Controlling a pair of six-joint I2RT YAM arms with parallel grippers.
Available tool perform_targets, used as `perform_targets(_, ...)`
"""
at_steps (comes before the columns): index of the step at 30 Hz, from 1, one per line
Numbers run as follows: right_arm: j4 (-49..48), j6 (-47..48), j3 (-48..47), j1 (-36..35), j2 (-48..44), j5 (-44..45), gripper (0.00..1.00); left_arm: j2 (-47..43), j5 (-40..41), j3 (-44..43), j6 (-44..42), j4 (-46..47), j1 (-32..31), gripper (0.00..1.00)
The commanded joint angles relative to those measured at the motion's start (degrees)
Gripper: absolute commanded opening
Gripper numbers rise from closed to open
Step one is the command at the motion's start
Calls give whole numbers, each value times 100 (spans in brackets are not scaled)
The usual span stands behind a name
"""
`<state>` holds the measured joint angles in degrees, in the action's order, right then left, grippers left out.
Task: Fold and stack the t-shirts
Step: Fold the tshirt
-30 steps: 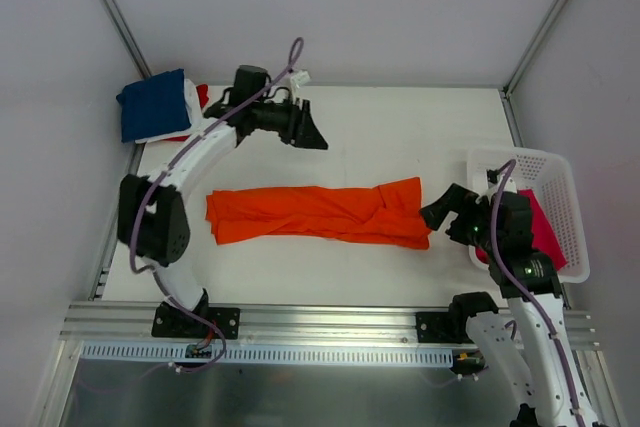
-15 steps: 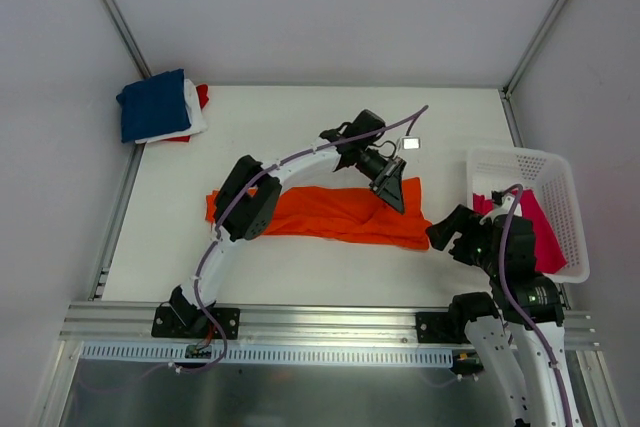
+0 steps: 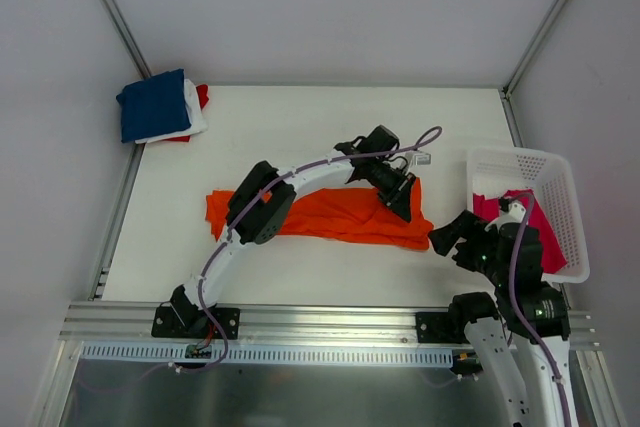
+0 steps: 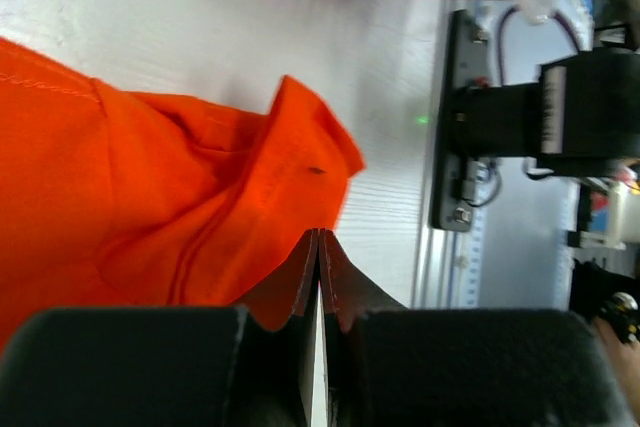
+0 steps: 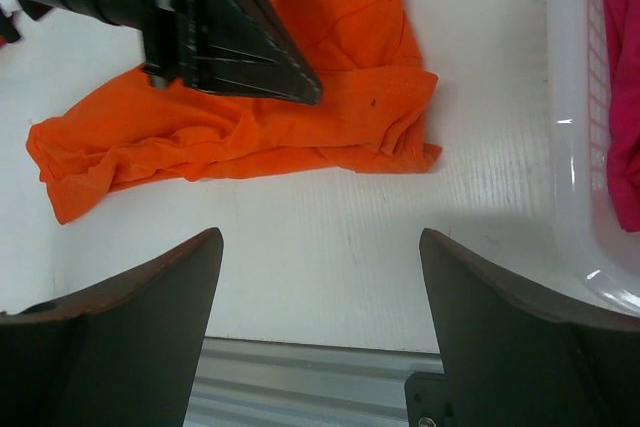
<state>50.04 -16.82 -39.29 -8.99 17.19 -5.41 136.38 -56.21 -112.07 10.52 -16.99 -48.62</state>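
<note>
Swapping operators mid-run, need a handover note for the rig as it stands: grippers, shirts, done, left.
Left gripper: shut, tips above the right end of the orange t-shirt; can't tell if cloth is pinched.
Right gripper: open, empty, over the near table edge beside the basket.
Orange t-shirt: a long rumpled strip mid-table, not folded down yet.
Done: navy blue t-shirt folded on top of the white t-shirt and red t-shirt, far-left corner.
Left: finish folding the orange one and stack it; the magenta-pink t-shirt is in the basket, unfolded.
</note>
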Motion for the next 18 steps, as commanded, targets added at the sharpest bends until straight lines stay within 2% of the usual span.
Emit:
perform_targets(1,260,-199,-360,-41,-251,-101,84,144,925,27,-358,-67,-148,0)
perform_targets(5,488,-216,-518,-41,-339,-92,84,170,2102,89,-621,-243,-297,0)
perform_targets(8,621,-251,-650,-41,-427,-92,84,284,2525,-25,-753,-506,-411,0)
perform_targets(18,735,-348,-966,-41,-559,-206,84,249,4669,10,-1254,-1244,-605,0)
